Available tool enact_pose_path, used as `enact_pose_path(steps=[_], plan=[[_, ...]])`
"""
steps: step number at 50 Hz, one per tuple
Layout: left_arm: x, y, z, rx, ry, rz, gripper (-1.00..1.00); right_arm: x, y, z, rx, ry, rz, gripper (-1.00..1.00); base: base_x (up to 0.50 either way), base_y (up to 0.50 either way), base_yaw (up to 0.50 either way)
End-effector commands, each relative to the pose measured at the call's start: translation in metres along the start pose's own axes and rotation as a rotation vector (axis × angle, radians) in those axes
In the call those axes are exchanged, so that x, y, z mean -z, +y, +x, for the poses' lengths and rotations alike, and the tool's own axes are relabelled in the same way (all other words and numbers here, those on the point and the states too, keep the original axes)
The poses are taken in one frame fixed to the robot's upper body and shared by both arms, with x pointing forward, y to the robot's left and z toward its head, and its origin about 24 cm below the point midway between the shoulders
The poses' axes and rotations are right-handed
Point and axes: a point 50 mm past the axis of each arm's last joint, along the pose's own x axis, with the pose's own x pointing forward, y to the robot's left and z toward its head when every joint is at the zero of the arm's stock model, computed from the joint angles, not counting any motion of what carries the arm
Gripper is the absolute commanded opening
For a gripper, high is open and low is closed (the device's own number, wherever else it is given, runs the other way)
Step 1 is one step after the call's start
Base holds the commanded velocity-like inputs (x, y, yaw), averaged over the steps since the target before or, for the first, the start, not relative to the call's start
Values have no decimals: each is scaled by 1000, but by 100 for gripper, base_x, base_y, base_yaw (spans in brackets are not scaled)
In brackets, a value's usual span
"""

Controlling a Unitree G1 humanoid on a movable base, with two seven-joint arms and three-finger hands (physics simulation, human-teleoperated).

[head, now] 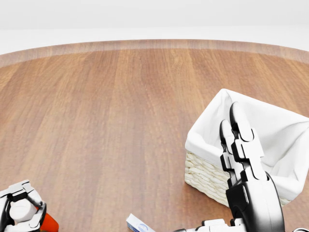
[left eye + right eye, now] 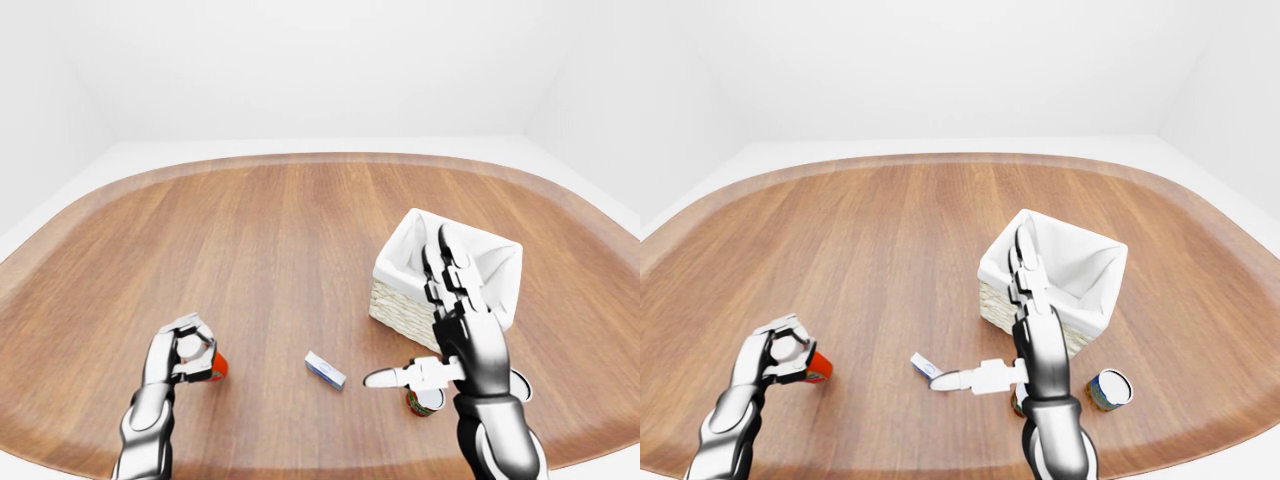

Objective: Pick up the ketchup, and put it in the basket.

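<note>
Your left hand [image 2: 185,345] is closing its fingers around the white cap end of the ketchup [image 2: 215,366], low on the left side of the left-eye view. The bottle's red body is poking out to the right of and below the fingers, and it is lying close to the wooden table [image 2: 270,250]; you cannot tell from these views whether it is touching the surface or hanging just above it. In the head view the same grip is showing at the bottom left corner, with the cap sitting between the fingers.

Your right hand [image 2: 455,310] is standing open, two fingers pointing straight up and the thumb sticking out to the left. It is overlapping the near wall of the basket [image 2: 490,262] in the left-eye view, gripping nothing. The basket is woven, lined with white cloth, and is sitting well apart from the ketchup, across to the right.

Between the two hands a small white and blue box [image 2: 325,369] is lying flat on the table. Two cans are standing near your right forearm: one [image 2: 1108,389] showing a pale lid in the right-eye view, the other [image 2: 424,400] partly hiding behind the hand in the left-eye view.

Any writing on the bottle, box or cans is too small to read.
</note>
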Motion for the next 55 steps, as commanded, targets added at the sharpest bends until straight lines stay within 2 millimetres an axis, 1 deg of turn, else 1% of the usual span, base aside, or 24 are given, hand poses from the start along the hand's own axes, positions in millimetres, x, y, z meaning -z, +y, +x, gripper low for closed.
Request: enact_pose_path(steps=[1,3,4,6,8,9,12,13,14,15,18,19,23,26,28,29,33,35,41,42,47,51,52,55], plan=[[-47,-8,-11,9,-218,-17,-94,2,1,3,-4,1,5,100,0,0,0],[-67,-10,-15,14,-307,-3,-94,1,0,2,-4,-3,12,100,0,0,0],[-68,-10,-15,14,-310,-2,-94,0,0,2,-4,-3,12,100,0,0,0],[-88,-13,-22,19,-392,6,-94,3,1,-1,-8,14,10,100,0,0,0],[-88,-13,-23,20,-393,6,-94,3,1,-1,-9,15,10,100,0,0,0],[-94,-17,-25,27,-389,17,-94,2,3,-2,-15,13,13,100,0,0,0],[-101,-22,-29,47,-401,42,-94,7,4,1,-18,26,12,100,0,0,0],[-107,-24,-32,58,-408,41,-93,6,4,1,-17,20,13,100,0,0,0],[-107,-24,-33,58,-408,41,-93,6,4,2,-17,20,13,100,0,0,0],[-113,-26,-36,68,-413,40,-94,5,5,1,-18,17,11,100,0,0,0],[-126,-29,-45,84,-471,51,-94,6,6,1,-16,23,7,100,0,0,0],[-134,-31,-51,92,-513,56,-93,4,6,0,-16,19,6,100,0,0,0],[-151,-34,-62,103,-596,66,-93,4,5,0,-14,19,7,100,0,0,0],[-169,-39,-72,114,-693,72,-93,6,5,0,-15,24,4,100,0,0,0],[-170,-39,-73,114,-696,72,-93,6,5,0,-15,24,4,100,0,0,0],[-178,-42,-79,123,-742,71,-92,3,4,-1,-11,16,7,100,0,0,0],[-193,-49,-89,141,-825,62,-92,2,4,-2,-10,12,6,100,0,0,0],[-203,-52,-97,151,-888,60,-92,2,5,-1,-11,14,6,100,0,0,0],[-215,-60,-108,175,-968,42,-92,2,4,0,-7,12,3,100,0,0,0],[-220,-61,-113,176,-1005,39,-92,1,4,-1,-6,7,5,100,0,0,0],[-234,-66,-131,197,-1114,27,-92,0,4,-2,-7,7,3,100,0,0,0],[-234,-66,-132,197,-1116,26,-92,0,4,-2,-7,7,3,100,0,0,0],[-238,-70,-137,211,-1148,16,-92,-1,3,-3,-5,2,5,100,0,0,0],[-241,-75,-140,228,-1170,-6,-92,-1,3,-2,-5,1,5,100,0,0,0]])
